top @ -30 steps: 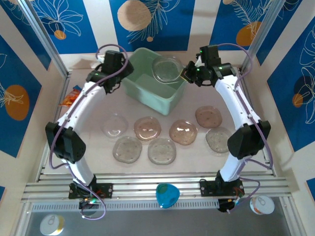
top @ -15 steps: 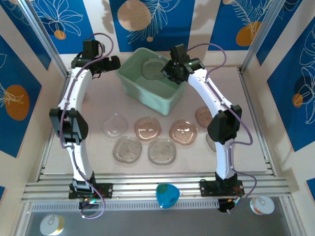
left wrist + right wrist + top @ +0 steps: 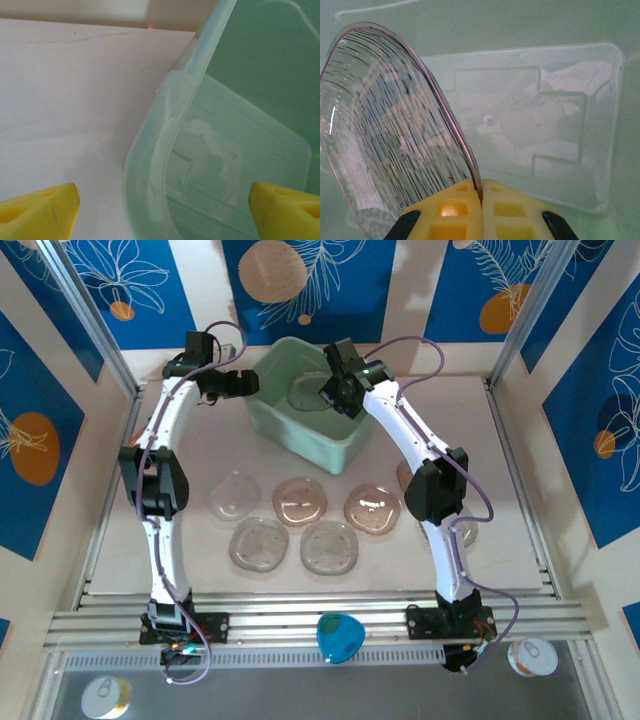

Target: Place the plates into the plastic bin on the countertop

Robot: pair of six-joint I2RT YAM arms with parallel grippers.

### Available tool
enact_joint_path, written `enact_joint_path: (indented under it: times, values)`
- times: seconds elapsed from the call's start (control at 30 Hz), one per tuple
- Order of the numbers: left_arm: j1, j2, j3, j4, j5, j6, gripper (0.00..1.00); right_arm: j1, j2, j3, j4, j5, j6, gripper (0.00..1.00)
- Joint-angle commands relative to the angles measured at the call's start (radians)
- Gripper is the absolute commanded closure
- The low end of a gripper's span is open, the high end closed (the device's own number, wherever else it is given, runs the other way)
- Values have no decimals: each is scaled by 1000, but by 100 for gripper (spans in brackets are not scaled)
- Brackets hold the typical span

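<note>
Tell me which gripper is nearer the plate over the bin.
Right: the right gripper pinches the plate by its rim inside the bin; the left gripper, open, straddles the bin's rim.

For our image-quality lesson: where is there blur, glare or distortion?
Left wrist: fingers and bin rim look soft. Right wrist: the held plate warps the bin floor behind it. Top external: glare spots on the pinkish plate.

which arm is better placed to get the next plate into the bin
Right. The right gripper is shut on a clear plate over the open bin. The left gripper is open and empty at the bin's corner.
</note>
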State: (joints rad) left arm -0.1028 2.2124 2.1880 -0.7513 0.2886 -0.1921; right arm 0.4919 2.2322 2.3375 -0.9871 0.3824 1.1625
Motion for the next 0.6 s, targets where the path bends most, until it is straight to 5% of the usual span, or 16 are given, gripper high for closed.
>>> enact_joint_path:
  times: [0.0, 0.33, 0.57]
  values:
    - [-3, 6, 30, -18, 64, 22, 16, 5, 6, 3, -39, 21, 52, 100]
    - [-34, -22, -10, -34, 63, -16, 38, 2, 4, 12, -82, 3, 75, 100]
    - [-70, -166, -273, 102, -10, -201, 52, -9, -10, 34, -128, -30, 56, 100]
